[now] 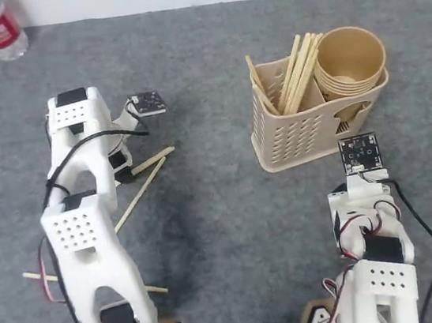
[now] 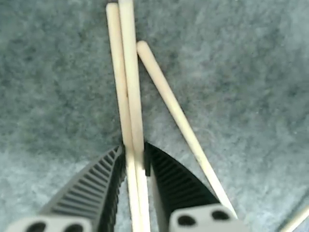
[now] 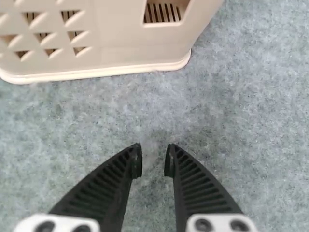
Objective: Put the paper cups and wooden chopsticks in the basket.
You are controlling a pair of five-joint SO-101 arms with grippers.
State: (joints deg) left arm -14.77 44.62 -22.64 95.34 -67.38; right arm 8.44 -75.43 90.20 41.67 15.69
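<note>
A: Where was the left hand (image 2: 135, 155)?

B: Low over the table (image 1: 226, 240), pinching 2 chopsticks (image 2: 129, 87). Their long axis ran straight out from between its fingers. A loose chopstick (image 2: 176, 113) lay just beside them, angled away.

A: And the basket (image 1: 302, 146)?

B: Well apart, over on the right arm's side, with the cups (image 1: 350, 60) and other chopsticks (image 1: 299, 67) inside. The right hand (image 3: 152, 162) hung just before it, slightly spread, empty, pointing down.
</note>
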